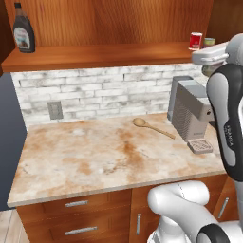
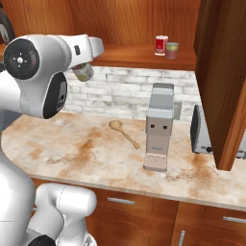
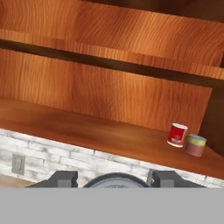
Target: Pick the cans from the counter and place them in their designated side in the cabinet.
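My gripper (image 3: 116,179) is shut on the olive-grey can (image 2: 84,72), held up in the air in front of the brick wall, just below shelf height. The can's silver top (image 3: 116,181) shows between the two fingertips. The red can (image 3: 177,134) stands upright on the cabinet shelf (image 3: 87,129) towards its right end, also seen in the left base view (image 1: 195,41) and the right base view (image 2: 161,45). The counter (image 1: 95,156) below carries no can that I can see.
A pale green-and-pink small can (image 3: 195,145) stands right beside the red one. A syrup bottle (image 1: 23,29) is at the shelf's left end. A coffee machine (image 2: 159,122), a wooden spoon (image 2: 124,133) and a toaster (image 2: 201,130) sit on the counter. An open cabinet door (image 2: 223,81) hangs at the right.
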### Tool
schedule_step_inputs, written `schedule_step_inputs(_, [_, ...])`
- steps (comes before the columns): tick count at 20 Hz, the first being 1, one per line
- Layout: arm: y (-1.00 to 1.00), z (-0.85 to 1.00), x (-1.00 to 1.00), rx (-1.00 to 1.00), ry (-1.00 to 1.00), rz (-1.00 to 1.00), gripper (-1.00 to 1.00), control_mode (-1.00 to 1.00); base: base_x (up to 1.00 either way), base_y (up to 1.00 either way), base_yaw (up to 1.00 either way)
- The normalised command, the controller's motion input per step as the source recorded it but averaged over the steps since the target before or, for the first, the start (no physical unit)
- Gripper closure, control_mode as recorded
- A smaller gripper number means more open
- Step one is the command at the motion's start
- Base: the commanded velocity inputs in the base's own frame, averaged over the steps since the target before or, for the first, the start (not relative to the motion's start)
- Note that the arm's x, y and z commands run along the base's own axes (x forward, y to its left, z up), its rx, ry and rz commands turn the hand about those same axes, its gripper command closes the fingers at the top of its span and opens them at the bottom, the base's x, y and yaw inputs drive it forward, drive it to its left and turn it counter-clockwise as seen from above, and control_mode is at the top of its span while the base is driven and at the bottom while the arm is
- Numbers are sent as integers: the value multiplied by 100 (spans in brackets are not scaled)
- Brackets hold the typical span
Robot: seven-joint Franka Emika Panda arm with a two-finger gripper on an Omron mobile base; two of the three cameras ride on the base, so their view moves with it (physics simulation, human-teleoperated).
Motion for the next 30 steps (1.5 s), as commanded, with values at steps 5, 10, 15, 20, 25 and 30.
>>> schedule_step_inputs(5, [-14,10,3,-7,-6,-1,100,-100,0,0,0])
schedule_step_inputs(10, [-8,7,11,-6,-3,-1,100,-100,0,0,0])
schedule_step_inputs(15, [0,6,27,-4,0,-2,100,-100,0,0,0])
schedule_step_inputs(20, [-5,10,24,-3,0,-2,100,-100,0,0,0])
schedule_step_inputs(25, [-5,9,22,-1,0,-2,100,-100,0,0,0])
schedule_step_inputs(30, [0,4,12,0,-2,-2,100,-100,0,0,0])
